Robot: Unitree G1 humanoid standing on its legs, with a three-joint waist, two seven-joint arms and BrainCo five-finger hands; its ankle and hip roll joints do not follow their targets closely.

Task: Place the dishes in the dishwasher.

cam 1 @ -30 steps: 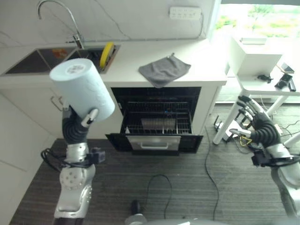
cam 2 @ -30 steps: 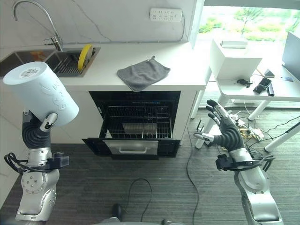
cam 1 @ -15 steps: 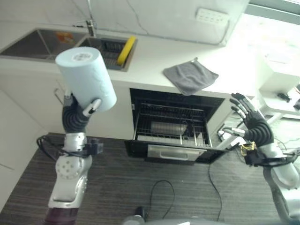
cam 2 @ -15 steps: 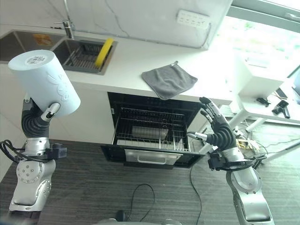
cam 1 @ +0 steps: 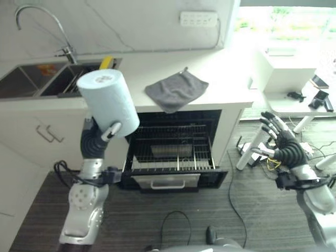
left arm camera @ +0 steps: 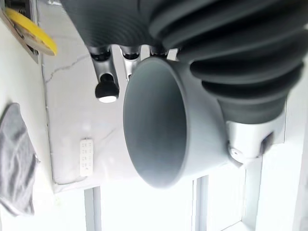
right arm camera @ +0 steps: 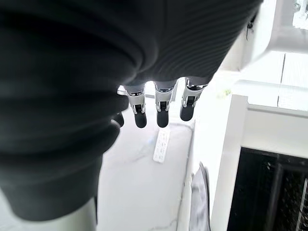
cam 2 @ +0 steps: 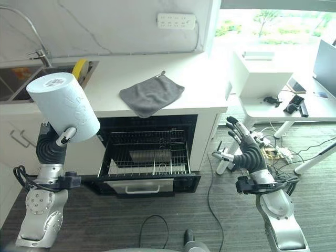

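My left hand [cam 1: 95, 142] is shut on a large pale blue cup [cam 1: 107, 102], held raised with its base up and tilted, in front of the counter left of the dishwasher. Its mouth [left arm camera: 159, 125] faces the wrist camera, with fingers [left arm camera: 107, 89] along its outside. The dishwasher [cam 1: 173, 181] stands open under the counter, its wire rack [cam 1: 194, 157] pulled out with a metal dish [cam 1: 170, 151] lying in it. A yellow plate [cam 1: 106, 62] stands upright in the sink rack. My right hand [cam 1: 286, 149] hangs open and holds nothing, right of the dishwasher.
A grey cloth [cam 1: 176, 90] lies on the counter, drooping over its edge above the dishwasher. The sink [cam 1: 31, 84] and faucet [cam 1: 31, 21] are at the left. A white table [cam 1: 294, 100] with a white box [cam 1: 281, 65] and small dark items stands at the right.
The camera has swung, so the whole scene has shifted. The cup stays in my left hand and the right hand stays open, with little change in pose.
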